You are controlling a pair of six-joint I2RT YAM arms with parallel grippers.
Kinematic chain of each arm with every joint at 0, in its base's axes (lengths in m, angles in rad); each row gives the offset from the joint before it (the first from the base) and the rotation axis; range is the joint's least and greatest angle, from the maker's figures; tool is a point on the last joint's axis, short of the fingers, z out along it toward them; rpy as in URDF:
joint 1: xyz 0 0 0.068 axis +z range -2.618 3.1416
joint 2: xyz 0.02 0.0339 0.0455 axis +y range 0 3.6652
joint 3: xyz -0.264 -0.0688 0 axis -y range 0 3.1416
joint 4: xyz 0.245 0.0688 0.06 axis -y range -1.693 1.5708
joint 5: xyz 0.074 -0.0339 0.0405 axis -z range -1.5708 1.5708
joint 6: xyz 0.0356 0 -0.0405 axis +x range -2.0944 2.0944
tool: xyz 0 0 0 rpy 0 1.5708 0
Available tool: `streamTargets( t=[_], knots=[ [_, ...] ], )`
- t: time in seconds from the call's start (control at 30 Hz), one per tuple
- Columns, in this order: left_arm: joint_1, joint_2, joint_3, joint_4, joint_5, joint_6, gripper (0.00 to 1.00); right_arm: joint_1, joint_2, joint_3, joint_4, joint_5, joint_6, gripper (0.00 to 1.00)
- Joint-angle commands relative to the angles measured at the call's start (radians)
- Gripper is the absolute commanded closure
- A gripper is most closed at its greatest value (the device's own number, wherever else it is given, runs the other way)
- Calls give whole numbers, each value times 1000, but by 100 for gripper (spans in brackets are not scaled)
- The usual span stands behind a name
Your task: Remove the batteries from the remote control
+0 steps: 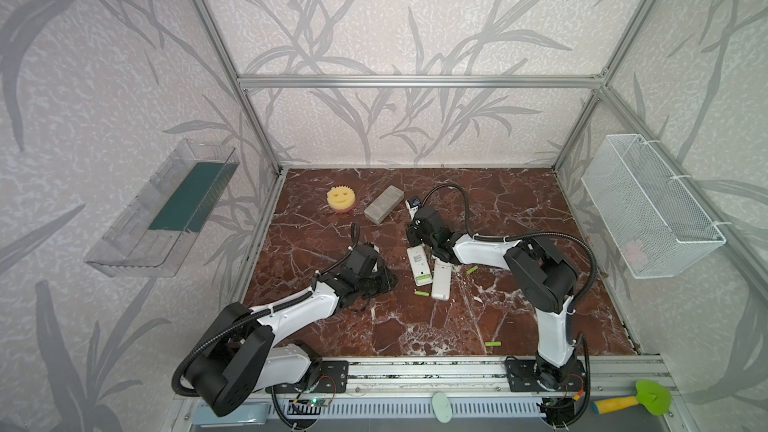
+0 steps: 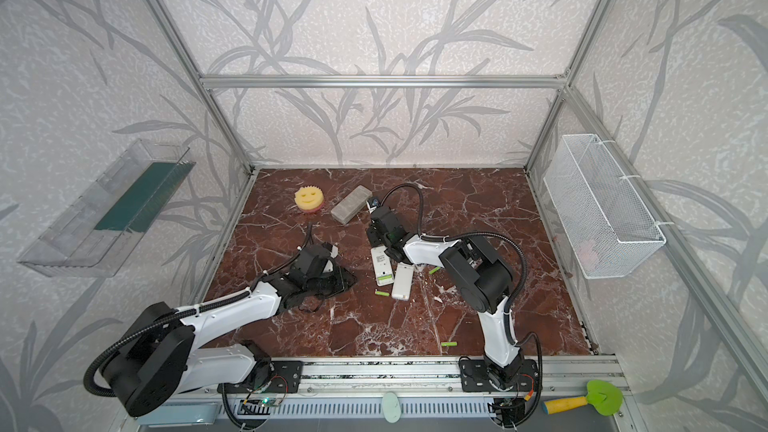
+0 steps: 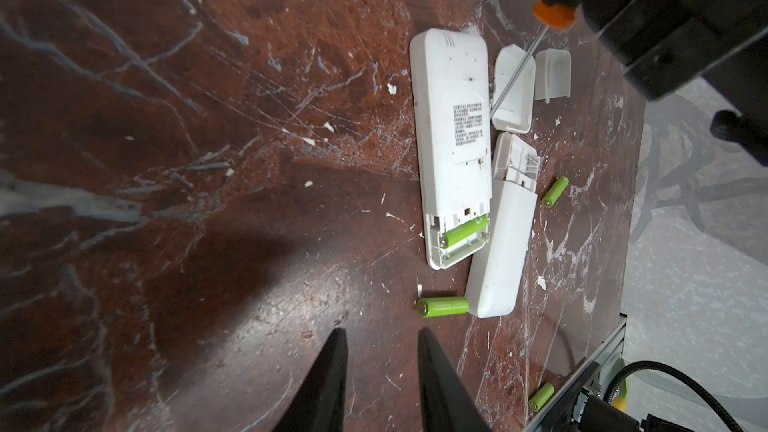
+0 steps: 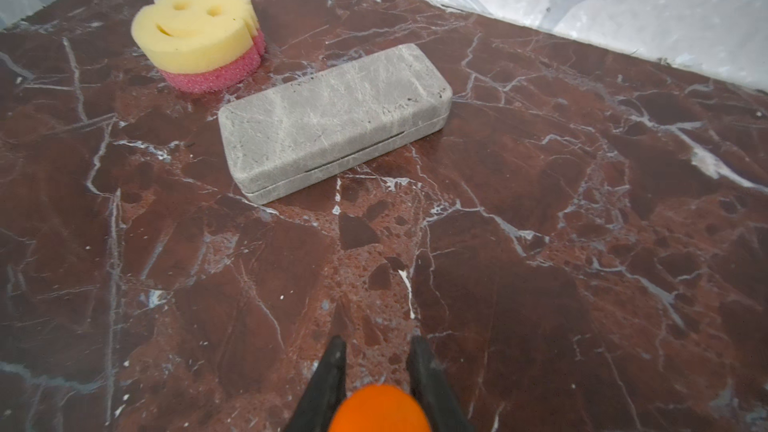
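One battery in remote; left end effector apart, right end effector apparently clamped on screwdriver.

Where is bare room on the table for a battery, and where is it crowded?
Free: the back right corner beside the wire basket; the front middle between left arm and front battery. Crowded: around both remotes, covers, batteries and the screwdriver in the right gripper.

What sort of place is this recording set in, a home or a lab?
Probably a purpose-built robot test cell, not a home: an aluminium frame boxes in the marble-patterned tabletop, wallpapered panels stand as walls, and robot arms are bolted to a front rail.
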Motion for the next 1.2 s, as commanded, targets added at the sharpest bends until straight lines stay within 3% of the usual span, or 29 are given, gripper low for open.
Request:
streamTargets(
  t=[0.0, 0.27, 0.5, 0.77, 1.17],
  knots=[
    [9, -42, -27, -29, -51, 12, 68, 21, -18, 23, 39, -78, 26, 100],
    [18, -83, -35, -49, -67, 19, 68, 52, -7, 27, 103, -241, 78, 100],
    [21, -98, -38, -59, -70, 25, 68, 83, -10, 49, 96, -294, 70, 100],
    [112, -54, 17, -59, -17, 65, 65, 84, -159, -24, 51, -147, 56, 100],
    [192, 160, 205, -63, 32, 185, 64, 109, -337, -256, 80, 23, 174, 100]
  ],
)
